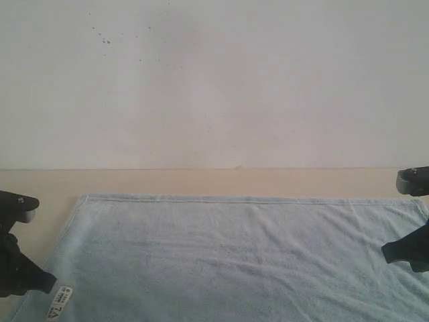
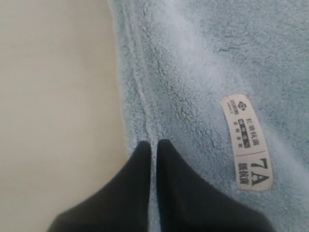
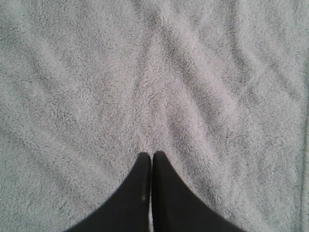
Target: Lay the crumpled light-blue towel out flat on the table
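The light-blue towel (image 1: 234,255) lies spread out on the beige table (image 1: 201,181), its far hem straight and a few soft creases on its right half. Its white printed label (image 1: 59,302) sits at the near left corner. My left gripper (image 1: 48,282) is at the towel's left edge. In the left wrist view the left gripper (image 2: 153,143) is shut, and the stitched hem (image 2: 137,92) runs into the thin slit between its tips, next to the label (image 2: 247,142). My right gripper (image 1: 387,251) is on the towel's right part. Creases converge at the right gripper's (image 3: 152,153) shut tips.
A plain white wall (image 1: 214,80) rises behind the table's far edge. A bare strip of table shows beyond the towel's far hem and beside its left edge (image 2: 53,96). The towel's near edge is out of view.
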`<state>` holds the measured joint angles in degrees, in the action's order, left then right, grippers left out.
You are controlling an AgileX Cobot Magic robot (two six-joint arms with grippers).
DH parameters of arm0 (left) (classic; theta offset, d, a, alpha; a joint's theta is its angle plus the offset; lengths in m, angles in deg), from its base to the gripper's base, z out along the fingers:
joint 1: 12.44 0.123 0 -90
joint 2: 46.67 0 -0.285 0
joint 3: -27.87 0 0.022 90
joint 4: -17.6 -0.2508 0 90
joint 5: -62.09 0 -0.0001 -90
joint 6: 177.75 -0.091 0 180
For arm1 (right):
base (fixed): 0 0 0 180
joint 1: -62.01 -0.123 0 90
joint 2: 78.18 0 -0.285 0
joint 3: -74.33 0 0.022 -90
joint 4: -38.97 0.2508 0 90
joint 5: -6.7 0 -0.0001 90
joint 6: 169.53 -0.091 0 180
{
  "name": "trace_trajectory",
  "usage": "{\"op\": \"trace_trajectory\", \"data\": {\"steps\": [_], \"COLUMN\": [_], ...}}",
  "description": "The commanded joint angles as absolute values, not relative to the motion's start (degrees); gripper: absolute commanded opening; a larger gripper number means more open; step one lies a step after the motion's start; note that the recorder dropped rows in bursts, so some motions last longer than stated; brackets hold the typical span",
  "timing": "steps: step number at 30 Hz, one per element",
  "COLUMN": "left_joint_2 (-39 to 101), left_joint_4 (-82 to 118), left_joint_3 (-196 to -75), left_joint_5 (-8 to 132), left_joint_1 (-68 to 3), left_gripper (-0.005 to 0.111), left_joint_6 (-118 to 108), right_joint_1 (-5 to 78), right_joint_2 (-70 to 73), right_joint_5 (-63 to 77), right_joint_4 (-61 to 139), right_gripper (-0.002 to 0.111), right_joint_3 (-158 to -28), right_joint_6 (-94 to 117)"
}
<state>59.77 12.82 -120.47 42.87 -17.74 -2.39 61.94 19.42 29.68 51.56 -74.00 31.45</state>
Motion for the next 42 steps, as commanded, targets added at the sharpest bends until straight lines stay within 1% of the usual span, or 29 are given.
{"op": "trace_trajectory", "data": {"steps": [1,9,16,20,25,28,36,39,42], "left_joint_2": [61.2,64.8,65.3,65.3,65.3,64.4,55.9,53.7,55.2], "left_joint_4": [13.5,13.5,11.2,8.8,-0.4,0.2,3.7,3.1,1.5], "left_joint_3": [-120.3,-120.3,-120.3,-120.3,-120.3,-120.3,-122.1,-122.2,-124.6], "left_joint_5": [43.9,44.4,42.9,42.0,40.3,41.5,43.6,47.5,51.5], "left_joint_1": [-17.8,-17.8,-17.5,-16.1,-13.8,-13.6,-17.7,-17.8,-17.3], "left_gripper": [0.004,0.004,0.004,0.004,0.004,0.004,0.004,0.004,0.004], "left_joint_6": [-2.5,-2.6,-2.6,0.8,11.2,11.5,10.2,10.2,10.2], "right_joint_1": [61.8,61.8,61.8,61.8,61.8,61.8,61.8,61.8,61.8], "right_joint_2": [18.8,18.8,18.8,18.8,18.8,18.8,18.8,18.8,18.8], "right_joint_5": [29.1,29.1,29.1,29.1,29.2,29.0,28.2,27.3,26.4], "right_joint_4": [51.7,51.7,51.7,51.7,51.7,51.7,51.7,51.7,51.7], "right_gripper": [0.0,0.0,0.0,0.0,0.0,0.0,0.0,0.0,0.0], "right_joint_3": [-74.2,-74.2,-74.2,-74.2,-74.2,-74.2,-74.2,-74.2,-74.2], "right_joint_6": [32.0,32.0,32.0,32.0,32.0,32.0,32.0,32.0,32.0]}}
